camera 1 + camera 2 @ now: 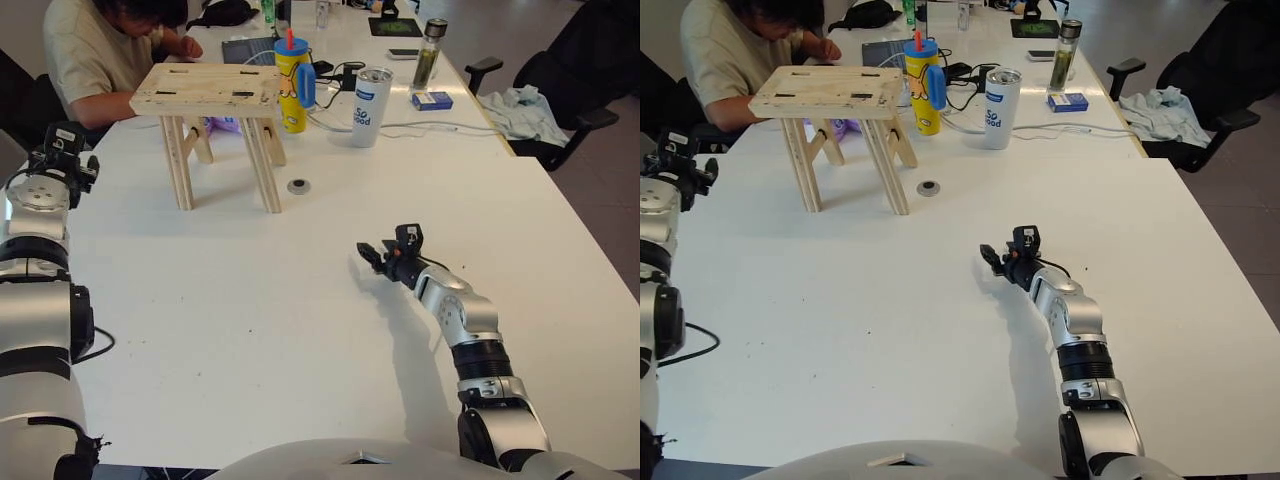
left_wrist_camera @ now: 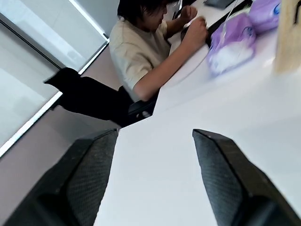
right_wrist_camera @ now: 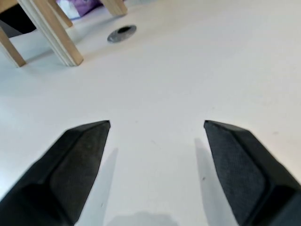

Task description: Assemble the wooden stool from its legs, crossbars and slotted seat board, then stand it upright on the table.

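Right gripper [image 1: 385, 250] low over near-centre table [image 1: 250, 330], spread wide, empty; stool [image 1: 215, 95] upright at far left.
Stool's far legs partly hidden behind near ones. Small round disc [image 1: 298, 186] just right of it, unidentifiable. Left gripper [image 2: 155, 136] at left table edge, wide, empty.

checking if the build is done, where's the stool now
In the head views the wooden stool stands upright on the far left part of the table, just left of the yellow cup, a small grey disc by its near right leg.
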